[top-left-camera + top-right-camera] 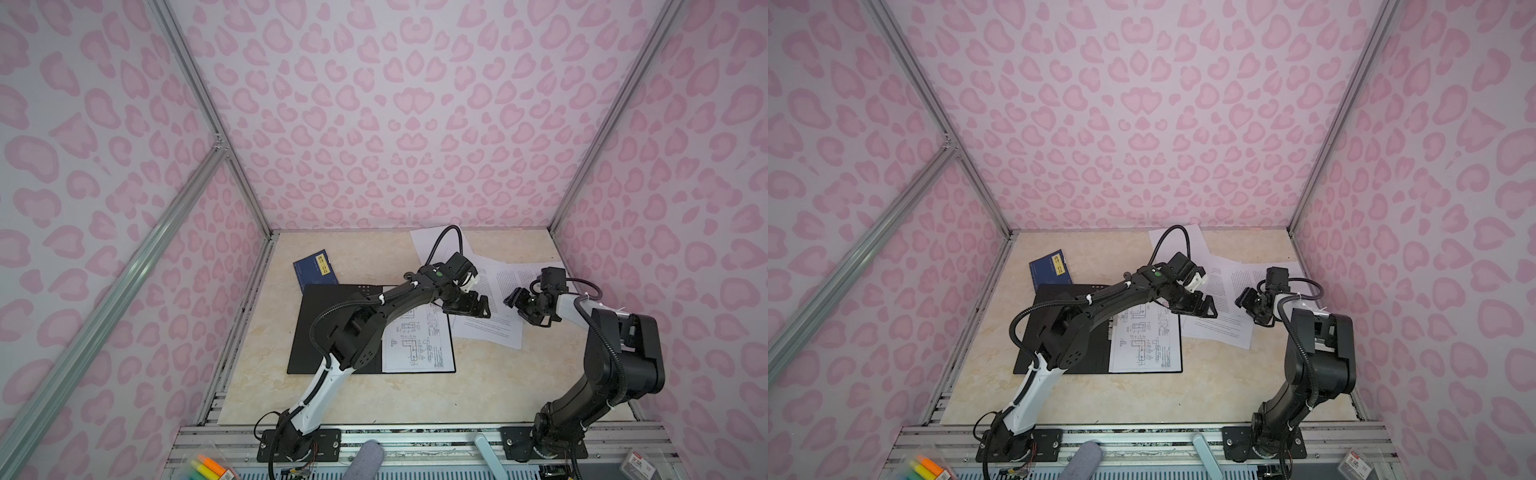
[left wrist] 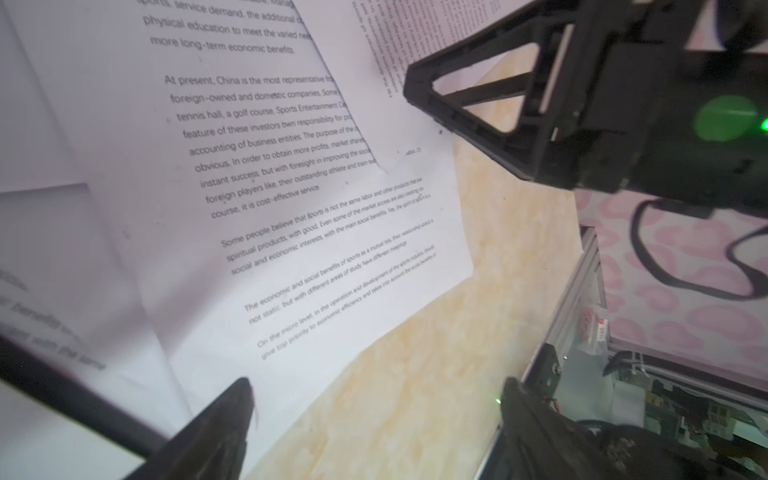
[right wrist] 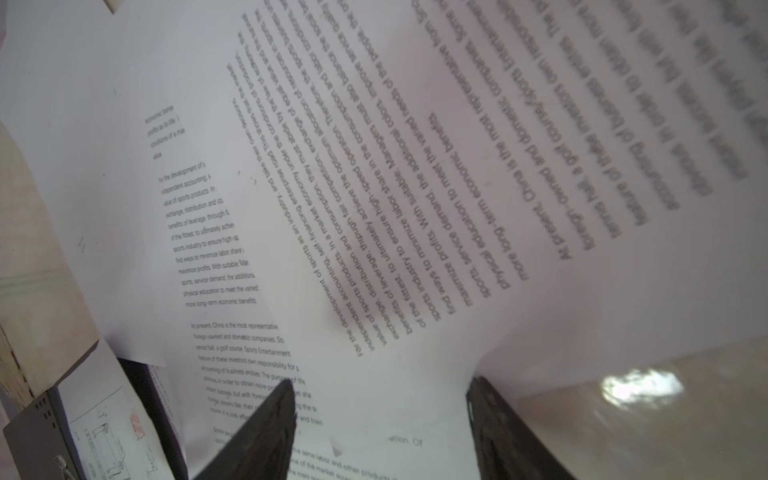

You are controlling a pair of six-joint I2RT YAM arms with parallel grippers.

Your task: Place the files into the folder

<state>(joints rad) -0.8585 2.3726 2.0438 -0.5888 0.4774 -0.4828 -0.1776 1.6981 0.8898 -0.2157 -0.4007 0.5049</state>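
The folder (image 1: pixel 306 332) lies open on the table, black inside up, and a file with line drawings (image 1: pixel 419 345) rests on its right half. More files (image 1: pixel 492 328) printed with text overlap in a loose pile at the back right. My left gripper (image 1: pixel 469 312) (image 2: pixel 378 397) hangs wide open at the pile's near left edge, holding nothing. My right gripper (image 1: pixel 515 309) (image 3: pixel 382 390) is partly closed, its fingertips (image 3: pixel 284 399) set down astride the near corner of the top text sheet (image 3: pixel 415 208), which bows up beside one finger. It also shows in the left wrist view as the right gripper (image 2: pixel 457 104).
A small dark-blue booklet (image 1: pixel 312 268) with a yellow label lies behind the folder's back left corner. Pink patterned walls with aluminium posts (image 1: pixel 555 226) close in the table. Highlighters (image 1: pixel 208 465) and a small packet (image 1: pixel 640 463) sit off the front rail.
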